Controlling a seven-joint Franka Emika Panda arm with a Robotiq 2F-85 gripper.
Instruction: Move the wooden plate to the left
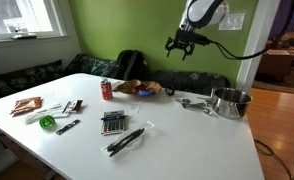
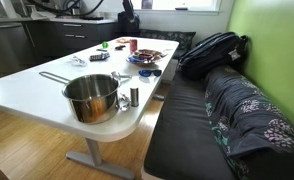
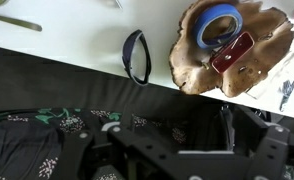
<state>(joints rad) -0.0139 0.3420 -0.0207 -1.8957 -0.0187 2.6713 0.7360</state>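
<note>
The wooden plate point(image 1: 130, 87) sits near the far edge of the white table point(image 1: 177, 140), by the bench. It also shows in an exterior view point(image 2: 145, 58). In the wrist view the plate point(image 3: 271, 38) is at the top right. It holds a blue tape roll point(image 3: 219, 24) and a red flat object point(image 3: 233, 53). My gripper point(image 1: 180, 46) hangs high above the table, to the right of the plate. Its fingers are spread and empty. In the wrist view the gripper point(image 3: 167, 145) is a dark shape over the bench, short of the table edge.
A steel pot point(image 1: 230, 102) with a handle stands at the table's right end. A red can point(image 1: 107, 90), a calculator point(image 1: 113, 122) and black tongs point(image 1: 125, 140) lie on the table. A black ring point(image 3: 137, 57) lies by the plate. A backpack point(image 2: 212, 50) sits on the bench.
</note>
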